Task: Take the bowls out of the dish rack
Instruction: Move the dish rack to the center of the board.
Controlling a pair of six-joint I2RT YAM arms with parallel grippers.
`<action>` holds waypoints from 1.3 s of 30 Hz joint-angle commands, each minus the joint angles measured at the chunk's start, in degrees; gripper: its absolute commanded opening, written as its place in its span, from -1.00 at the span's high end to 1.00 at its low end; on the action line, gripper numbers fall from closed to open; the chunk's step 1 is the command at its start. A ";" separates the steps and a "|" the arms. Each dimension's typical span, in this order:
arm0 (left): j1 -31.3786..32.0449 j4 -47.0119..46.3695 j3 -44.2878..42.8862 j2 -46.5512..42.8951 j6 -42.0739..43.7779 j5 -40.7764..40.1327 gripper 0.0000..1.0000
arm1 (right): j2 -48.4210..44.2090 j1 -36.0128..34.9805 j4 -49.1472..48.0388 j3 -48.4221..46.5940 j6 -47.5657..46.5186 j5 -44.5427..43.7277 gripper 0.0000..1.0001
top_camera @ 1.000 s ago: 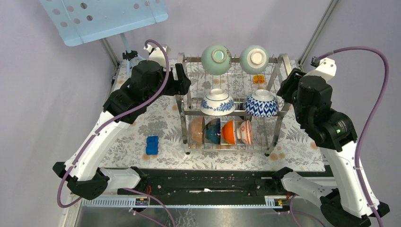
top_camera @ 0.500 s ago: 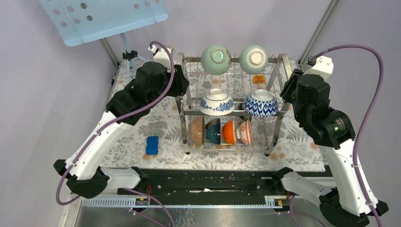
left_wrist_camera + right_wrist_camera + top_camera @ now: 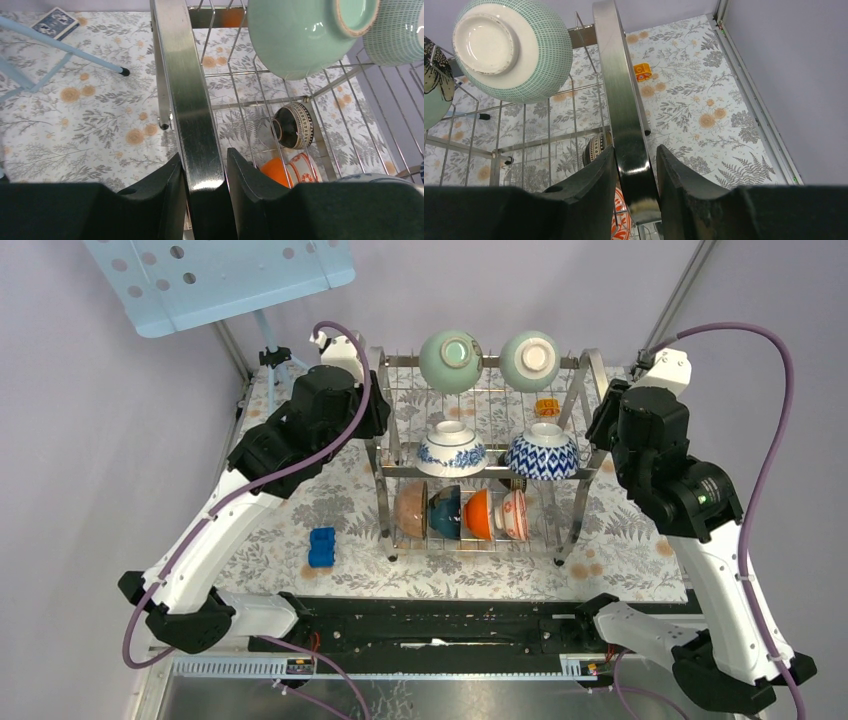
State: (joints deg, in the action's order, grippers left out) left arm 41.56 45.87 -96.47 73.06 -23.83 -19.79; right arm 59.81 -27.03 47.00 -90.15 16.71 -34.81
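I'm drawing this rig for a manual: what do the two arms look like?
Left arm and right arm: white links, bulky black joints. A purple cable runs to each wrist. Small green light on the right one. Fingers black, blunt.

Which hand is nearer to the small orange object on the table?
Right. The right hand grips the dish rack's right frame, with the orange object beyond it; the left hand grips the left frame, across the rack.

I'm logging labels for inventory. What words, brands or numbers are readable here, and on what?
None can be read.
Blue box: print too blurred to read.
Orange block: dark marks, too small to read.
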 commanded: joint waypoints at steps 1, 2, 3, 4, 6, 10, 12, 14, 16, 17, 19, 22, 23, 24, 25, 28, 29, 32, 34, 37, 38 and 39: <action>-0.52 -2.20 -4.44 -0.47 5.24 -7.72 1.00 | 4.38 0.03 -5.11 -1.70 0.88 5.49 1.00; -0.52 -2.19 -4.58 -0.25 5.55 -9.04 1.00 | 4.90 -0.01 -5.35 -2.22 0.94 6.07 1.00; -0.54 -2.19 -4.60 -0.13 5.82 -10.38 1.00 | 5.46 -0.03 -5.78 -2.56 0.89 6.67 1.00; -0.60 -2.19 -4.56 -0.09 6.17 -11.74 1.00 | 6.00 -0.05 -6.32 -2.77 0.89 7.26 1.00; -0.75 -2.23 -4.37 -0.03 6.55 -14.15 1.00 | 7.03 0.03 -7.31 -3.07 1.00 8.35 1.00; -3.39 -2.50 -3.79 -0.26 6.96 -15.91 1.00 | 9.40 0.00 -9.26 -4.19 2.00 11.47 1.00; -6.38 -2.80 -3.13 -0.37 6.78 -14.57 1.00 | 10.89 -0.03 -10.21 -4.90 2.90 13.10 1.00; -9.70 -3.32 -2.55 -0.49 6.45 -12.46 1.00 | 12.48 -0.03 -11.36 -5.67 3.87 14.77 1.00; -12.40 -4.08 -1.59 -0.54 6.35 -10.80 1.00 | 14.24 -0.04 -12.52 -6.06 4.99 16.16 1.00; -13.65 -4.55 -1.11 -0.55 6.22 -9.97 1.00 | 14.73 -0.04 -13.22 -5.94 5.47 16.81 1.00; -15.65 -5.26 -0.05 -0.47 5.94 -8.06 1.00 | 15.68 -0.04 -14.39 -5.83 5.95 17.78 1.00; -17.06 -5.92 1.15 -0.37 5.45 -6.74 1.00 | 16.10 -0.04 -15.23 -5.18 5.88 18.34 1.00; -17.16 -6.11 1.57 -0.42 5.32 -6.54 1.00 | 15.99 -0.04 -15.54 -4.94 5.56 18.49 1.00; -17.25 -6.26 1.92 -0.48 5.14 -6.29 1.00 | 15.80 -0.04 -15.68 -4.68 5.20 18.54 1.00; -17.30 -6.25 2.20 -0.51 5.00 -6.22 1.00 | 15.43 -0.04 -15.63 -4.66 4.69 18.56 1.00; -17.31 -6.32 2.73 -1.12 4.53 -5.65 0.95 | 13.58 -0.02 -15.02 -5.01 2.98 18.29 0.70; -17.30 -6.34 2.73 -1.34 4.39 -5.43 0.85 | 12.76 -0.04 -14.61 -5.02 2.70 18.38 0.44; -17.30 -6.37 2.73 -2.11 4.02 -4.68 0.28 | 10.82 0.00 -12.88 -4.79 2.45 18.84 -0.33; -17.30 -6.39 2.70 -2.65 3.95 -4.61 -0.02 | 9.77 -0.04 -11.91 -4.64 2.38 19.35 -0.64; -17.30 -5.88 2.03 -3.38 3.36 -4.15 -0.43 | 8.64 -0.04 -10.12 -5.78 2.71 20.48 -0.90; -17.30 -5.61 1.66 -3.67 3.16 -4.01 -0.59 | 8.25 -0.04 -9.57 -6.27 2.76 20.95 -0.96; -17.30 -5.24 1.26 -3.96 3.04 -4.02 -0.72 | 7.86 0.00 -8.84 -6.98 2.84 21.20 -0.99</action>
State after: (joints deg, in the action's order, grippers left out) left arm 24.49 41.01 -93.71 72.01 -19.70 -23.86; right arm 70.28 -26.89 36.01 -94.54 19.38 -15.62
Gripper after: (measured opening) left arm 0.754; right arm 0.963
